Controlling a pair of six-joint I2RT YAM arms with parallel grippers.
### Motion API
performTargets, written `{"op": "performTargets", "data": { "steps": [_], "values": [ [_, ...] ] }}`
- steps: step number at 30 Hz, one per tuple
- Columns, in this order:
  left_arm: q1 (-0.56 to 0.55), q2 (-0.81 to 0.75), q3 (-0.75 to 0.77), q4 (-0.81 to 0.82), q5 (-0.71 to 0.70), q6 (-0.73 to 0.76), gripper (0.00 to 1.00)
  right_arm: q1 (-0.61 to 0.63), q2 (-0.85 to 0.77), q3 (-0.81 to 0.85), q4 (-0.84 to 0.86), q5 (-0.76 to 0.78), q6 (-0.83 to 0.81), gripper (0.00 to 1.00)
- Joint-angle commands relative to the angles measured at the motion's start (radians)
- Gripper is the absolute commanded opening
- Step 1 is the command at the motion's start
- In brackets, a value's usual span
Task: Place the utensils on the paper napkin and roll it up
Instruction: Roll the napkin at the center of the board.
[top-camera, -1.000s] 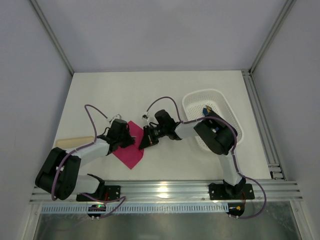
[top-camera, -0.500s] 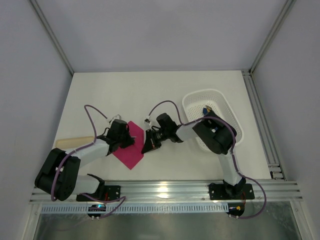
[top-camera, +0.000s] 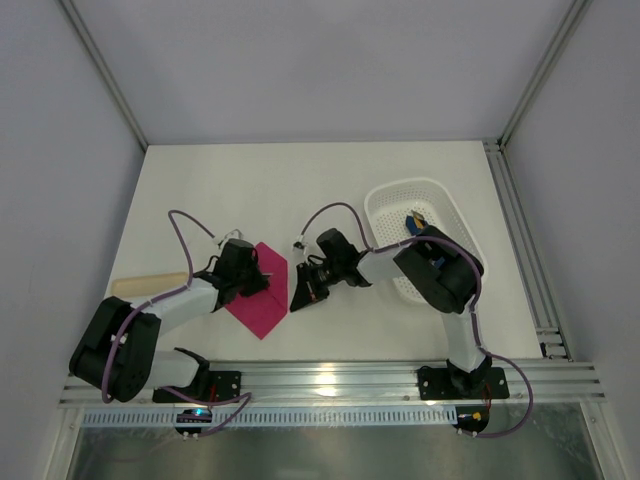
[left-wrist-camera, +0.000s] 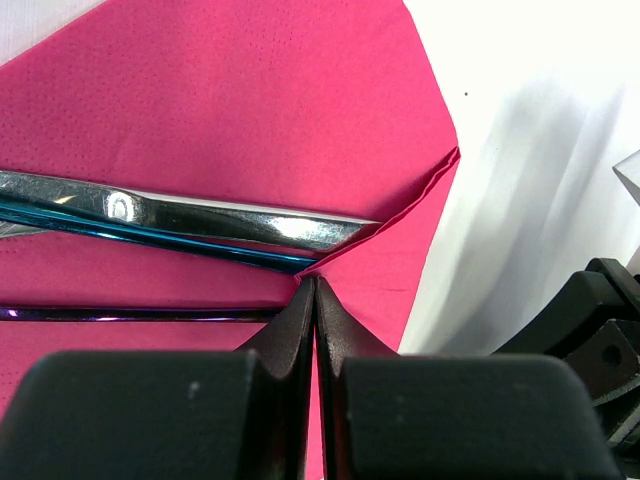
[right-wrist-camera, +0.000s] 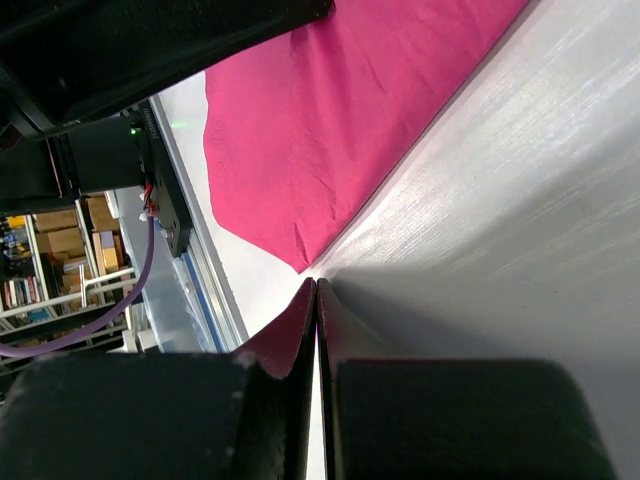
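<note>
1. White tabletop (top-camera: 300, 180) carries a thin magenta-pink paper napkin (top-camera: 262, 312) near its front edge, between the 2 arms.
2. Slim glossy utensils (left-wrist-camera: 200, 222), with silver-blue and dark purple handles, lie across the napkin; 1 corner is folded over their ends.
3. Left fingers (left-wrist-camera: 290, 340) are pressed together, tips at that fold; whether paper is caught between them cannot be told.
4. Right fingers (right-wrist-camera: 285, 350) are also pressed together, tips on bare tabletop just beside a napkin corner.
5. 1 white perforated plastic basket (top-camera: 420, 183) stands at the right, and 1 pale beige flat stick (top-camera: 145, 284) lies at the left.

The left arm (top-camera: 178, 301) and right arm (top-camera: 440, 280) have black joints and pale grey links. Purple cables (top-camera: 173, 225) loop off each. The left gripper (left-wrist-camera: 315, 288) is matte black.
</note>
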Motion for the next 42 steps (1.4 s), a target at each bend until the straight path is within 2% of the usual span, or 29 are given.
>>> {"op": "performTargets", "data": {
  "steps": [1,8,15,25,34,38,42],
  "values": [
    [0.001,-0.009,-0.023,-0.04,-0.041,0.024,0.0,0.008,-0.044,0.054,-0.008,0.009,-0.029,0.04],
    [0.001,-0.009,-0.021,-0.041,-0.035,0.021,0.0,0.014,0.028,0.159,-0.012,-0.007,-0.01,0.04],
    [0.001,-0.02,-0.02,-0.048,-0.035,0.022,0.0,0.017,0.074,0.138,0.003,-0.007,-0.009,0.04],
    [0.001,-0.032,-0.017,-0.055,-0.032,0.027,0.0,0.017,0.008,0.137,-0.087,0.055,-0.078,0.04],
    [0.001,-0.043,-0.023,-0.061,-0.03,0.039,0.0,-0.088,-0.007,0.359,-0.331,0.171,-0.198,0.07],
    [0.001,-0.04,-0.02,-0.063,-0.029,0.044,0.0,-0.121,0.054,0.481,-0.435,0.206,-0.266,0.11],
    [0.001,-0.041,-0.02,-0.065,-0.027,0.044,0.0,-0.125,0.13,0.621,-0.508,0.197,-0.332,0.11]
  ]
}}
